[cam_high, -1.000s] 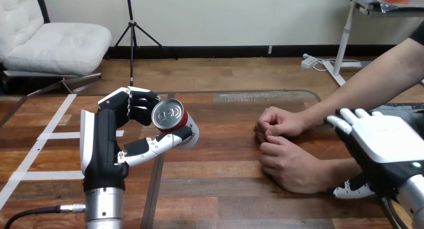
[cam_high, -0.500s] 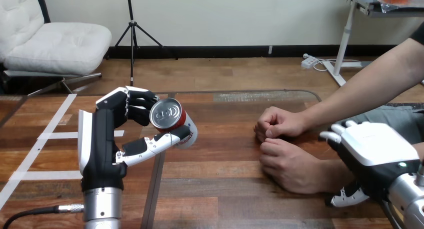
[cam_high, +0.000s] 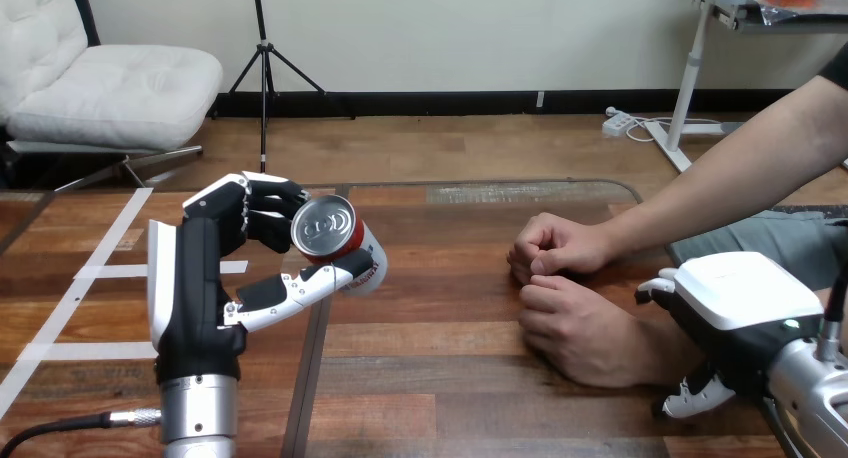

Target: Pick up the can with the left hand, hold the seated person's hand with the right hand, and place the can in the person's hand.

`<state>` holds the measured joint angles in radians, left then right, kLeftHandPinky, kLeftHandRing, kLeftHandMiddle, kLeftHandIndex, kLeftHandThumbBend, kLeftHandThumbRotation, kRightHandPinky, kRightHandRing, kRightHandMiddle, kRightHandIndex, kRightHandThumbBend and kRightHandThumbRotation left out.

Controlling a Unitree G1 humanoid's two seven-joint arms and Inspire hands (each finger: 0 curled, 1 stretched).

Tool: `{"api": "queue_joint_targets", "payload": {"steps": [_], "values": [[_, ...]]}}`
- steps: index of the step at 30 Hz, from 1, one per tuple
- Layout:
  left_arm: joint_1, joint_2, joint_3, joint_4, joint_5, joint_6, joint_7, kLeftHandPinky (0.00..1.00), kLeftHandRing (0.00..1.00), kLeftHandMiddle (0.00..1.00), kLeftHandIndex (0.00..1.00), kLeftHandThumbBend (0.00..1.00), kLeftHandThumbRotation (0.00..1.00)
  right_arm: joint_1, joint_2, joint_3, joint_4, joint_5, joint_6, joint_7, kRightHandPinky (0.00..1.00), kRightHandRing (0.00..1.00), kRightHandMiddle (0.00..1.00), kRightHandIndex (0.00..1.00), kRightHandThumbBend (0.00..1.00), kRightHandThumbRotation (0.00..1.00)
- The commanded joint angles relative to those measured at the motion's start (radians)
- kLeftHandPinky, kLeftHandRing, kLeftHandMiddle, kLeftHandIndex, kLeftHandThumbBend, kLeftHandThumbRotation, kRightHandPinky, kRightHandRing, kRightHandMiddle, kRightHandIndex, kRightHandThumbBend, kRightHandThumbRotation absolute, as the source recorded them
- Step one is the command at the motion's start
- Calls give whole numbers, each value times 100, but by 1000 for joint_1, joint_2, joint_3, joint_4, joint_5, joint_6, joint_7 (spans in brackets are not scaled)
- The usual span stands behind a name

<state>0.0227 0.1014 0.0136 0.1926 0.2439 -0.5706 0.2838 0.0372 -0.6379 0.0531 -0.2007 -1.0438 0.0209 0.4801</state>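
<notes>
At the moment inspected, the first step of the task stood complete. The left hand (cam_high: 195, 278) held the can (cam_high: 335, 240) clear of the wooden table (cam_high: 450, 363), on the left side of the head view and well apart from the person. The fingers (cam_high: 255, 203) were curled over the can's far side and the thumb (cam_high: 300, 288) lay across its near side, so the can was pinched between them. The can was tilted, its silver top turned toward the camera and its red-and-white body pointing away. The grasp appeared secure, in my judgement, though the can sat toward the fingertips rather than deep in the palm. The second step looked to be in hand but was not complete. The right hand (cam_high: 745, 308) was at the right of the view, white back shell uppermost, over or just beside the wrist of the person's nearer hand (cam_high: 575, 328). It had not closed round that wrist; its fingers were still open. The person's nearer hand rested on the table, knuckles up and loosely closed, touching the person's farther hand (cam_high: 555, 246), which was likewise closed into a fist. Neither was opened or turned up to receive anything. The third step was not yet begun: the can had to be carried across the table to the right. As I judged it, the receiving hand would first need to open palm up. Placement and release were outstanding.
</notes>
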Motion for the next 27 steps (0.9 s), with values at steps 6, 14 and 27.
{"api": "queue_joint_targets", "payload": {"steps": [6,14,27], "values": [[-63,-11,7,-45,-7,-20,-3,38,41,44,43,73,0,-116,-25,46,35,-3,19,39,98,90,87,83,75,29],[-62,-11,8,-46,-7,-22,-3,38,41,44,43,73,0,-141,-24,73,54,-17,41,59,95,89,87,83,76,28],[-59,-11,11,-54,-9,-12,-7,38,41,44,43,73,0,-153,-27,94,63,-25,48,61,83,85,84,81,73,23]]}}
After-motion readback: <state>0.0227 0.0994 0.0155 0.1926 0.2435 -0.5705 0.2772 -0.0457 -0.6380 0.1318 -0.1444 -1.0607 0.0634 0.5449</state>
